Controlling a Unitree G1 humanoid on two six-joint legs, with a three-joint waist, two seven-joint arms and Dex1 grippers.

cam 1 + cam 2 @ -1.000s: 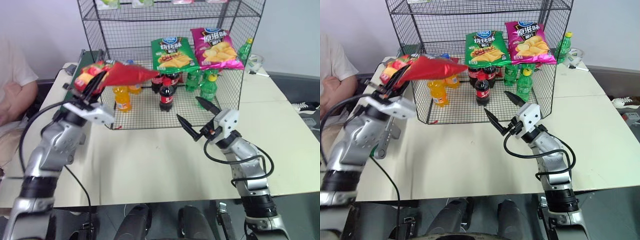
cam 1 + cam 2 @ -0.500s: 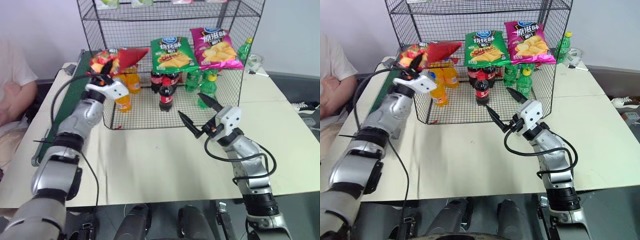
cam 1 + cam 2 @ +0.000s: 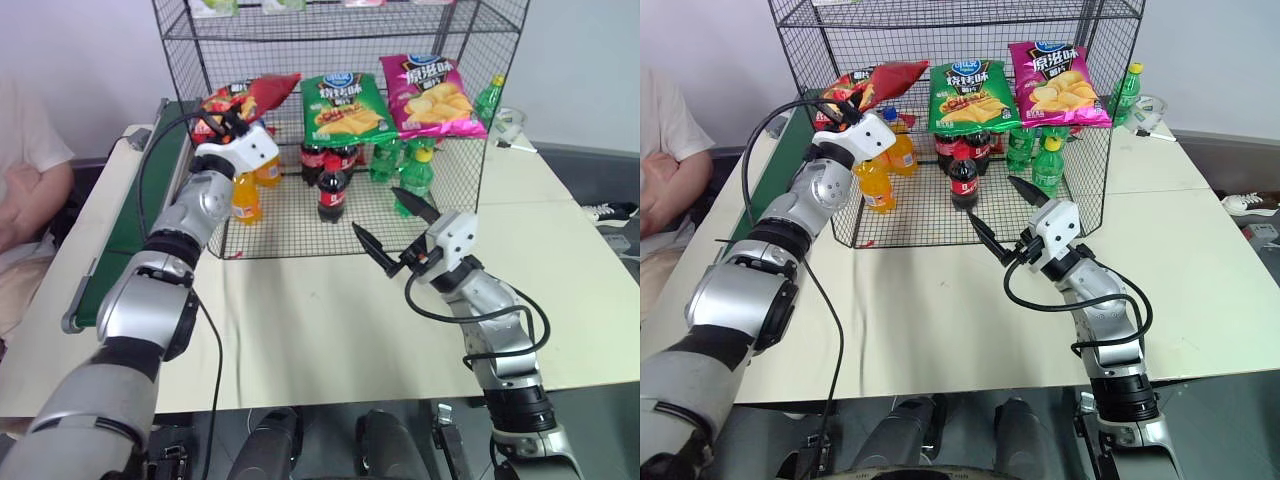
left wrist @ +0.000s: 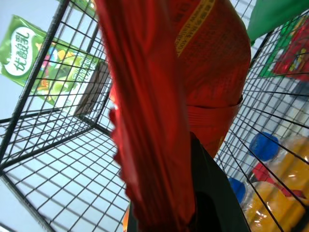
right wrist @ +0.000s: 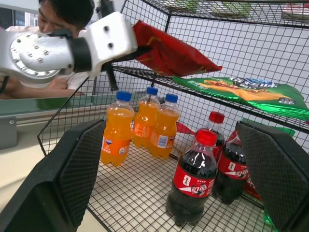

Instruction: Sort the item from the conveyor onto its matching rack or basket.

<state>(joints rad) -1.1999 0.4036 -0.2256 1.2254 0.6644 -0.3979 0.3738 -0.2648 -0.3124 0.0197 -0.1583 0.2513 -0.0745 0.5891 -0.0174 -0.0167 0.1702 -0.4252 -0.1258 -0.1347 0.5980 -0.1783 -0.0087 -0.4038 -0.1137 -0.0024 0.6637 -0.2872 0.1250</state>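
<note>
The left gripper is clenched on one end of the red crisp bag, holding it up at the left front corner of the black wire rack. The bag sticks out past the fingers toward the middle shelf, its far end reaching over the shelf's left edge, just beside the green bag lying there; the pink bag lies further right on the same shelf. Below the held bag, orange soda bottles stand on the rack's bottom tier, with cola bottles and green bottles to their right. The conveyor runs along the table's left side, behind the left arm. The right gripper hovers over the table in front of the rack, fingers spread wide and holding nothing. A person sits at the far left.
</note>
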